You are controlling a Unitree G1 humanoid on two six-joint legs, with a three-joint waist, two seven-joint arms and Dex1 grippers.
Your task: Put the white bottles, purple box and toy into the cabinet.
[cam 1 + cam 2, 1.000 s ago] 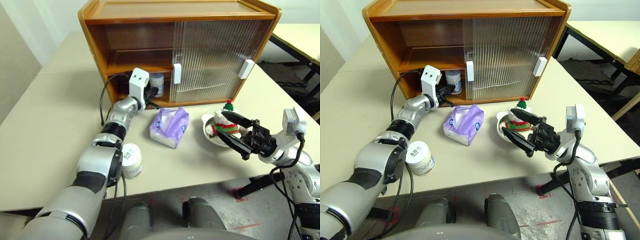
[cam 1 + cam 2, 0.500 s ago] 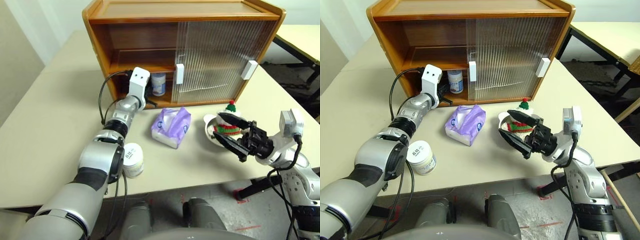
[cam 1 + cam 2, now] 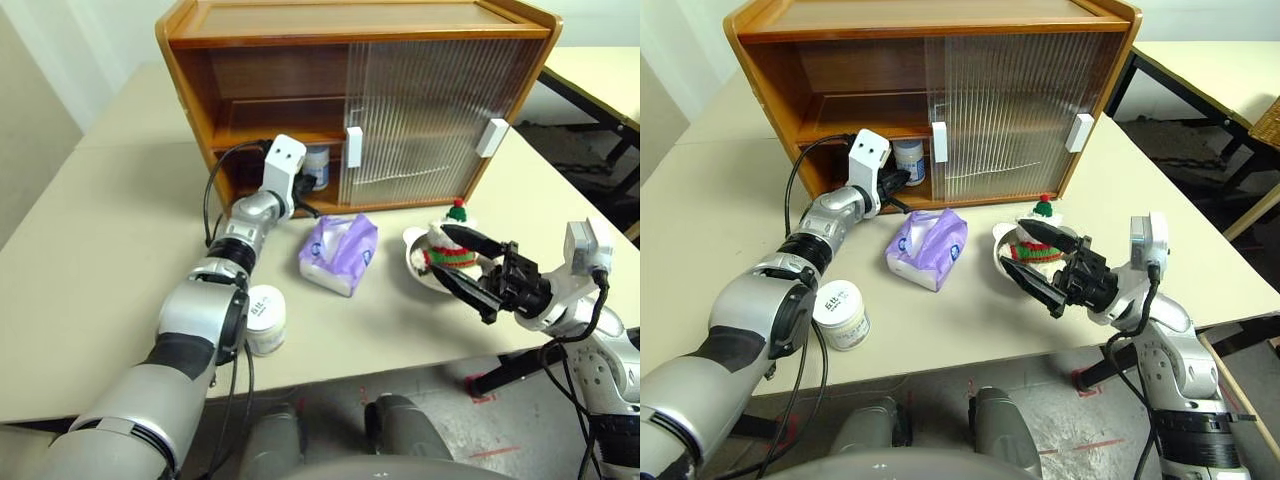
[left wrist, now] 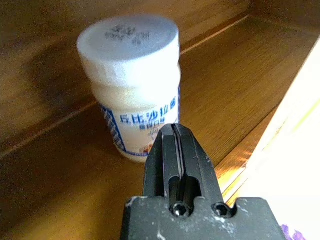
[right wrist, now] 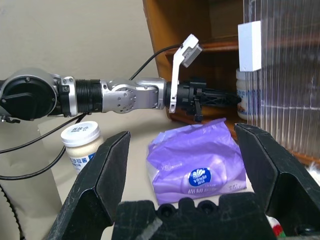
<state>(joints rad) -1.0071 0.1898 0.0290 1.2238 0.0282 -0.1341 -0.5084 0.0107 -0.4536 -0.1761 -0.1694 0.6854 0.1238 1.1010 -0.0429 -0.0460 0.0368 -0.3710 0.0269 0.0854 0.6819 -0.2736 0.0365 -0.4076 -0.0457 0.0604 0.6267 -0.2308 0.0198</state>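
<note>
One white bottle (image 4: 132, 90) stands upright on the lower shelf of the cabinet (image 3: 350, 25), in its open left half. My left gripper (image 4: 173, 131) is shut and empty, and its tip sits just in front of that bottle's label. A second white bottle (image 3: 265, 320) stands on the table beside my left forearm. The purple box (image 3: 340, 252) lies in front of the cabinet. To its right, the toy (image 3: 452, 240) sits in a shiny dish. My right gripper (image 5: 182, 131) hangs open near the toy, pointing towards the purple box with nothing between its fingers.
Ribbed sliding doors (image 3: 420, 120) with white handles cover the cabinet's right half. The metal dish (image 3: 416, 262) holds the toy just in front of the cabinet's right end. A cable loops from my left wrist (image 3: 210, 200). Another table (image 3: 600, 70) stands at the back right.
</note>
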